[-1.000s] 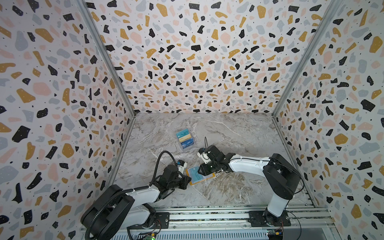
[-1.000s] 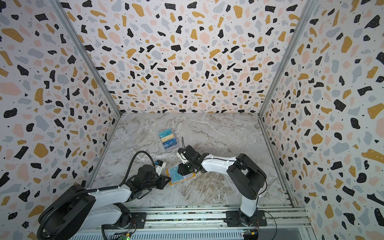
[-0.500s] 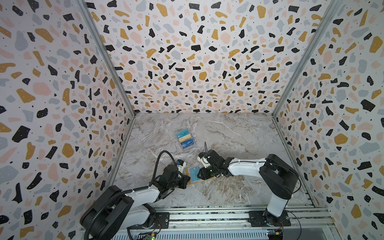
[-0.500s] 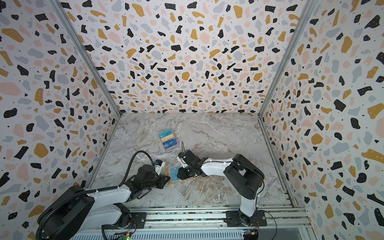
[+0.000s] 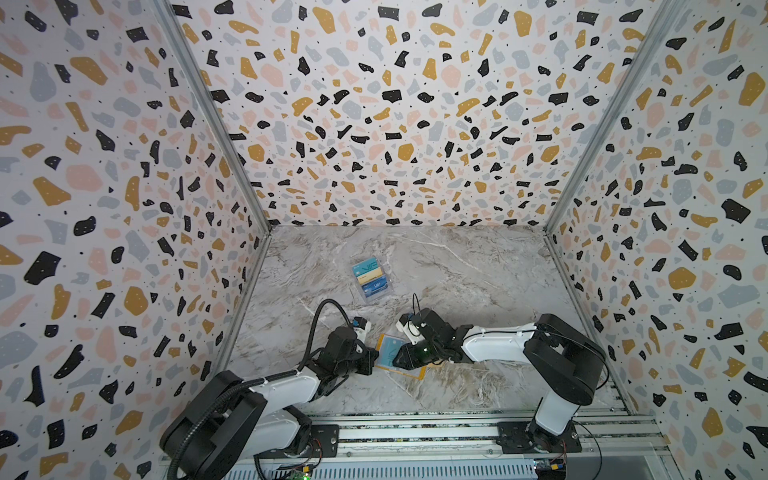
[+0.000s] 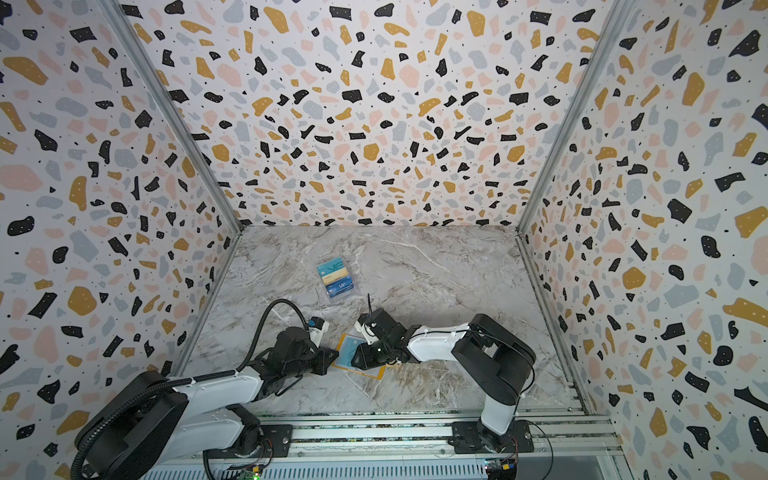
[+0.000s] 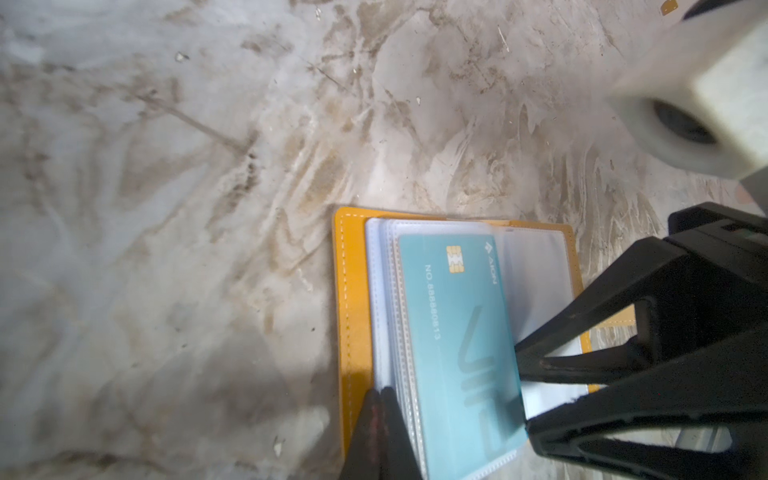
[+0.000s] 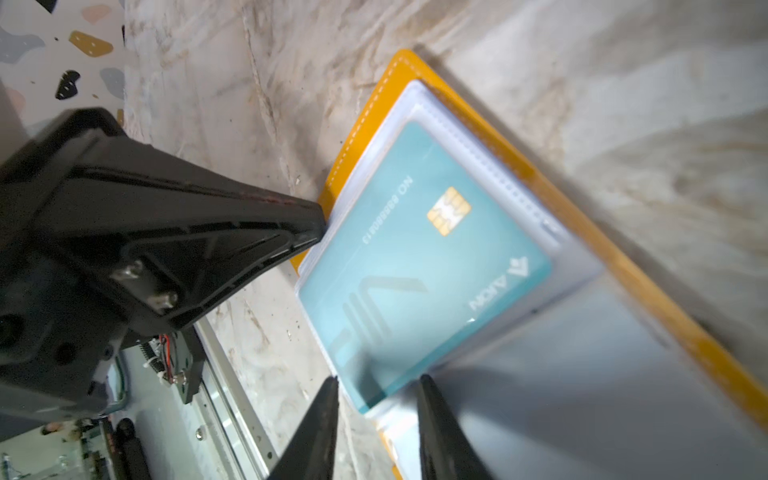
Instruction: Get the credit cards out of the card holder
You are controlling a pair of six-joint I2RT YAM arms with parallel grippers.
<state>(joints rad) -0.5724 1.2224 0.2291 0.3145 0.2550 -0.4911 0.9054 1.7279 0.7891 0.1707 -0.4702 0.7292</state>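
Card holder [image 7: 353, 291] in mustard leather, glossy teal card [image 7: 457, 332] sleeved, left fingers [image 7: 378, 424] clenched, right fingers [image 8: 320, 428] parted

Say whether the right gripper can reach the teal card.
Probably yes: the right gripper, jaws open, straddles a corner of the teal card; the left gripper sits at the far edge of the wallet.

Card holder [image 6: 346, 350] on marble table [image 6: 436, 270]
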